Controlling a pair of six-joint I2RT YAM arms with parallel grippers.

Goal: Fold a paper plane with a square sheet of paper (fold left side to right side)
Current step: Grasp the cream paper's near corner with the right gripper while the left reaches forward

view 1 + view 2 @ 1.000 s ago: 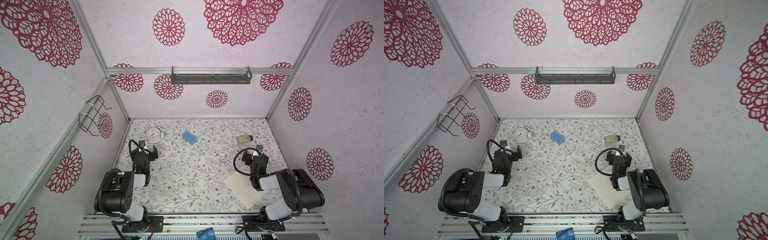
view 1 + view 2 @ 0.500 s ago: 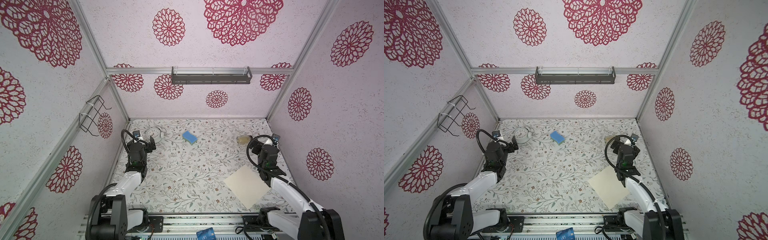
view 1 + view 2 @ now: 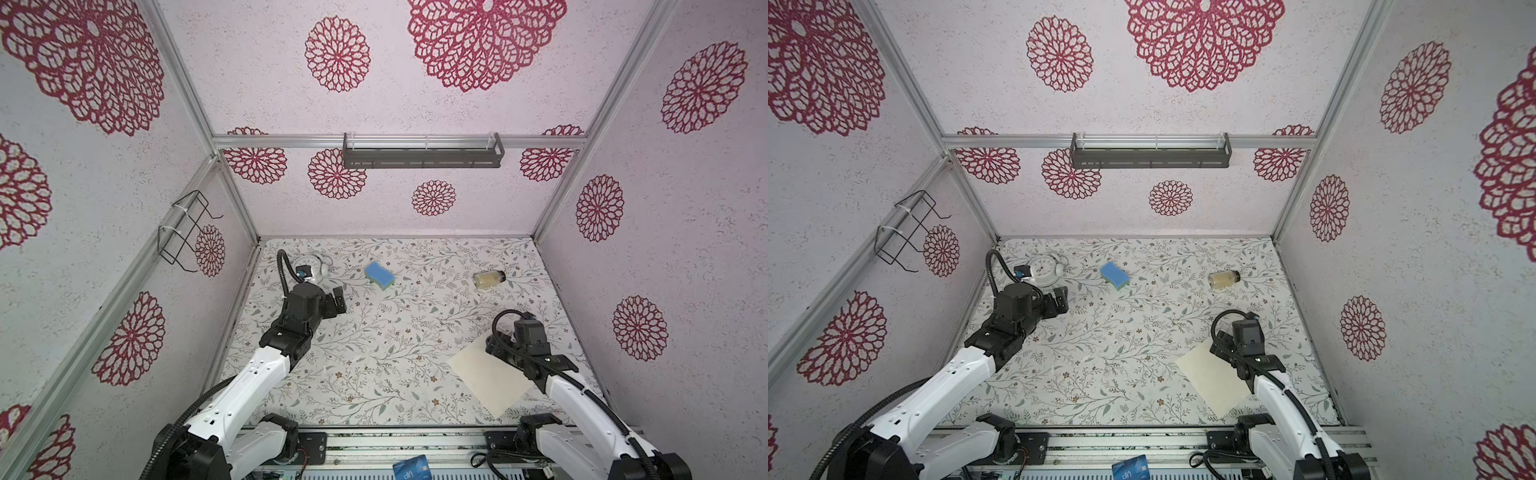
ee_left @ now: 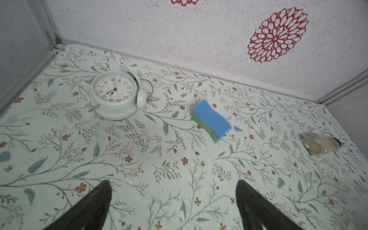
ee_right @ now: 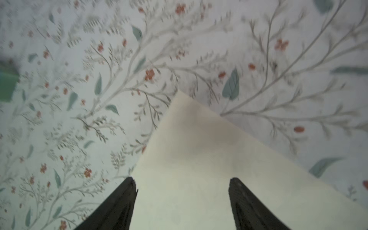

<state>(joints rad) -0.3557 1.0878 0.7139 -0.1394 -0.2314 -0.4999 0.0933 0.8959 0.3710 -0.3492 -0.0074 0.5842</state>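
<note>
Both top views: clock [image 3: 1046, 272], sponge [image 3: 1114, 275], jar [image 3: 1224, 279] well apart from paper [image 3: 1208, 378].

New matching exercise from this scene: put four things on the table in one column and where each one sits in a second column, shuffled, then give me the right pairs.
Column one
1. square sheet of paper
2. blue sponge
3. alarm clock
4. small clear jar

Column two
A. far right, lying on its side
B. far left corner, dial facing up
C. near front right, lying flat and unfolded
D. far middle, between two other things

Pairs: 1-C, 2-D, 3-B, 4-A
</note>
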